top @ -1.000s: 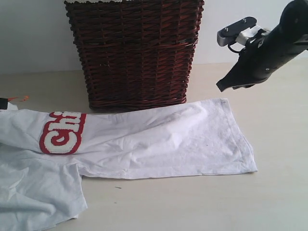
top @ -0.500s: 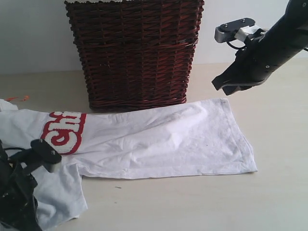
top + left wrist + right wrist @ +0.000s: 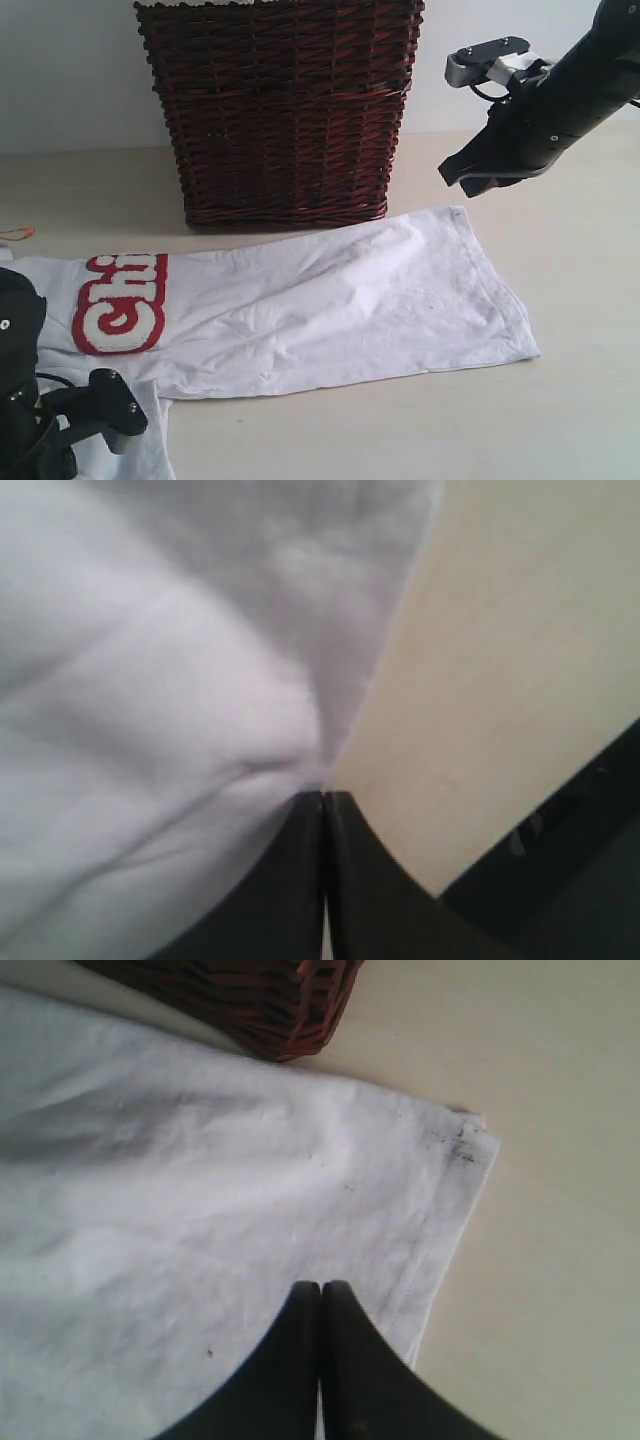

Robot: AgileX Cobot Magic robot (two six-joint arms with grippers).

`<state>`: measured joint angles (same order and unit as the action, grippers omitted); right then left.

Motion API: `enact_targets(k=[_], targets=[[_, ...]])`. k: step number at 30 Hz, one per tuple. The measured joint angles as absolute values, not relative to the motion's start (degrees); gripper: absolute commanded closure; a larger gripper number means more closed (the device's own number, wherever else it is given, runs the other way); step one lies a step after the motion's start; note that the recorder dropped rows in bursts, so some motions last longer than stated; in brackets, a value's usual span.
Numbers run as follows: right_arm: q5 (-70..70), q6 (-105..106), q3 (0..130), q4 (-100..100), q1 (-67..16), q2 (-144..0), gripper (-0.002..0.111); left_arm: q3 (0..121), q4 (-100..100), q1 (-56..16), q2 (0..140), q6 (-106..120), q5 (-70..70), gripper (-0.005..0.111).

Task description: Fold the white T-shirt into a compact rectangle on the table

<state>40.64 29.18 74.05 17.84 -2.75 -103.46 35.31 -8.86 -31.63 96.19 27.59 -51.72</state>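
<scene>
The white T-shirt (image 3: pixel 330 300) lies spread across the table (image 3: pixel 560 420) in front of the basket, its red-outlined lettering (image 3: pixel 118 305) facing up near the left. In the left wrist view, my left gripper (image 3: pixel 322 792) is shut, and the shirt's edge (image 3: pixel 150 680) puckers right at its tips. That arm (image 3: pixel 20 400) fills the lower left corner of the exterior view, and its fingertips are out of the frame. My right gripper (image 3: pixel 447 172) hangs shut and empty in the air above the shirt's far right corner (image 3: pixel 460 1140); in its wrist view the right gripper (image 3: pixel 321 1285) has shirt fabric beneath it.
A tall dark wicker basket (image 3: pixel 280 110) stands at the back, just behind the shirt's far edge. A small orange tag (image 3: pixel 15 233) lies at the far left. Bare tabletop stretches to the right of the shirt and in front of it.
My left arm has come into view at the lower left, and the shirt's left part with the lettering has slid left and toward the front. The right gripper shifted slightly left, then held still.
</scene>
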Motion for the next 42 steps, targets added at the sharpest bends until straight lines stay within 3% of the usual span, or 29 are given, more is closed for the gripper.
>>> enact_targets(k=[10,16,29,42], targets=[[40.6,29.3,73.9,17.9,-2.8,-103.5,0.108,35.6,-4.4,-29.0,85.6,19.9,-33.9,0.107],[38.2,29.8,70.9,17.6,-2.8,-105.4,0.108,34.8,-3.4,-27.0,93.0,18.5,-40.1,0.107],[38.0,29.9,70.5,17.2,-2.8,-108.3,0.108,34.7,-3.5,-33.8,96.4,21.5,-51.7,0.107],[40.2,28.6,66.3,13.6,-2.8,-114.1,0.108,37.5,-4.0,-33.7,75.0,21.6,-42.2,0.107]])
